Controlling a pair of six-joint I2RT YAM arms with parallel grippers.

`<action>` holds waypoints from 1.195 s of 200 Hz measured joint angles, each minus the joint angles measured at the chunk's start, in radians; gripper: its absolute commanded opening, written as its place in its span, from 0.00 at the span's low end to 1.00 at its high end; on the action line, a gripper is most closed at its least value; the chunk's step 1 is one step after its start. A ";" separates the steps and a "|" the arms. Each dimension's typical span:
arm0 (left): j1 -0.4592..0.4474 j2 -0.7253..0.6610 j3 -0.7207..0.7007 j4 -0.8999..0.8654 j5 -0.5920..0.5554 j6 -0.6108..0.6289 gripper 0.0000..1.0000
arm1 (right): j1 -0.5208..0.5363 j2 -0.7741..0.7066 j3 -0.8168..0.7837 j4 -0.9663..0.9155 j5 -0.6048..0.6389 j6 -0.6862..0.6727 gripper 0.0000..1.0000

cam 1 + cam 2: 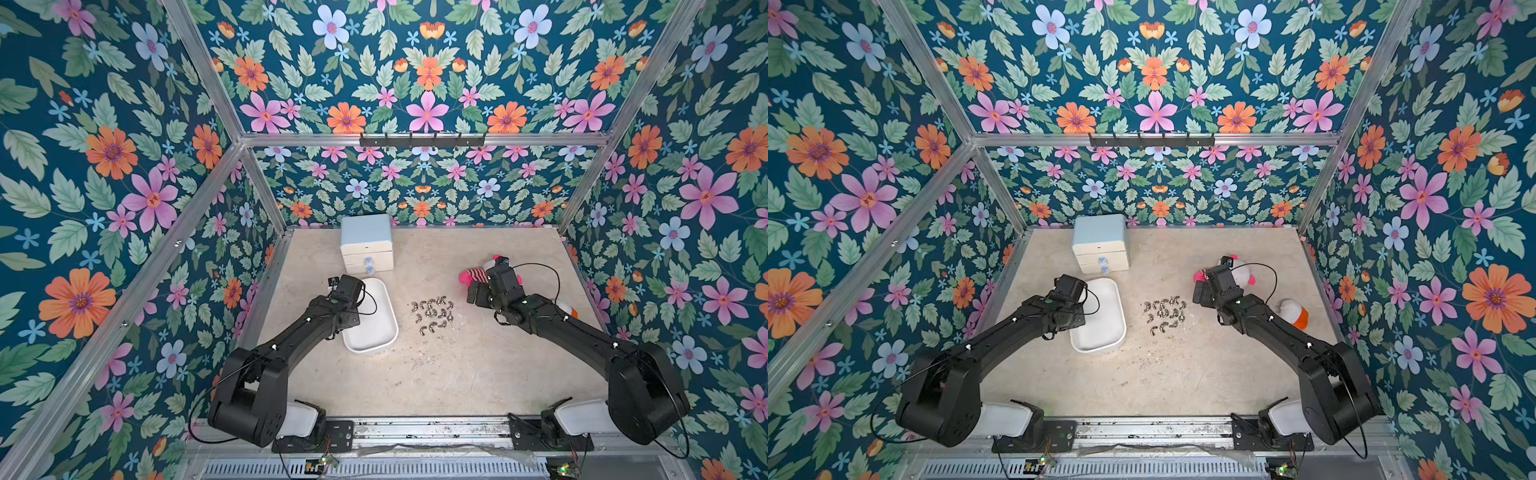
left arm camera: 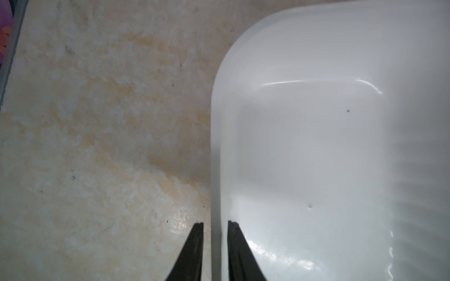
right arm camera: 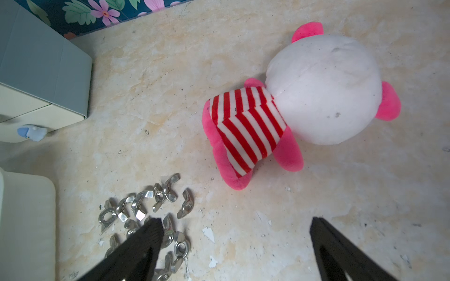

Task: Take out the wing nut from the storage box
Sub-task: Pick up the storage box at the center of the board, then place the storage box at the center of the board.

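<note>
While left gripper [image 2: 215,223] pinched the storage box [image 2: 316,146] wall, right gripper [image 3: 236,220] hung wide open near wing nuts [image 3: 146,206].

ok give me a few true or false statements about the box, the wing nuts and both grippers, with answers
1. The wing nuts sit inside the storage box. False: they lie on the table beside it; the box's visible inside is bare.
2. The left gripper is closed on the storage box's wall, one finger inside, one outside. True.
3. The right gripper is shut. False: its jaws stand wide open.
4. The plush toy lies on the table. True.
</note>
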 measured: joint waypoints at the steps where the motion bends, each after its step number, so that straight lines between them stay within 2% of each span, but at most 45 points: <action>1: 0.000 0.000 -0.001 0.000 0.000 -0.001 0.24 | 0.000 0.000 0.000 0.000 0.000 0.000 0.99; 47: 0.000 0.011 0.001 0.023 0.012 -0.020 0.00 | 0.000 0.000 0.006 0.000 0.000 -0.002 0.99; 91: 0.000 -0.079 0.043 0.019 0.018 0.022 0.00 | 0.000 0.007 0.007 0.000 0.000 -0.003 0.99; 120: -0.002 -0.159 0.072 0.032 0.098 0.123 0.00 | 0.000 0.023 0.007 0.001 0.000 -0.003 0.99; 145: -0.033 -0.151 0.115 0.034 0.192 0.207 0.00 | 0.000 0.041 0.019 0.004 -0.008 -0.003 0.99; 196: -0.156 -0.103 0.162 0.001 0.223 0.368 0.00 | 0.000 0.045 0.031 0.002 -0.010 -0.003 0.99; 239: -0.188 -0.132 0.159 -0.006 0.270 0.505 0.00 | 0.000 0.016 0.036 -0.010 0.011 -0.003 0.99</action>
